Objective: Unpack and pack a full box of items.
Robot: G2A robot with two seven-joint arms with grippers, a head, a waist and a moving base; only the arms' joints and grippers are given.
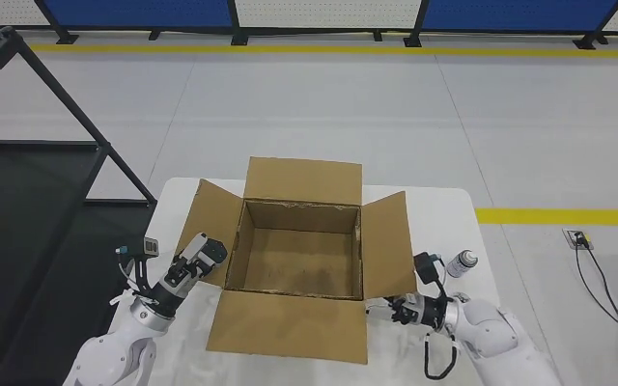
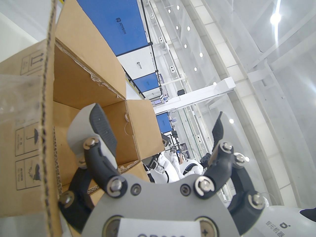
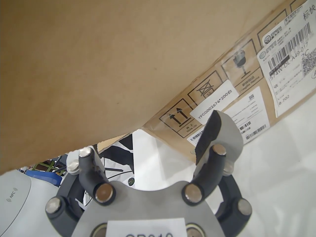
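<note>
Box of brown cardboard (image 1: 299, 261) sits open on the white surface (image 1: 454, 207), 4 flaps spread. Left gripper (image 1: 198, 253) by its left flap, fingers wide apart, holding nothing. Right gripper (image 1: 381, 309) under the right flap, fingers apart. Small white bottle (image 1: 462, 261) sits just right.

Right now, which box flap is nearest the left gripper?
The left side flap, leaning outward just beside the open left gripper. The far flap, right flap and near flap sit farther away.
</note>
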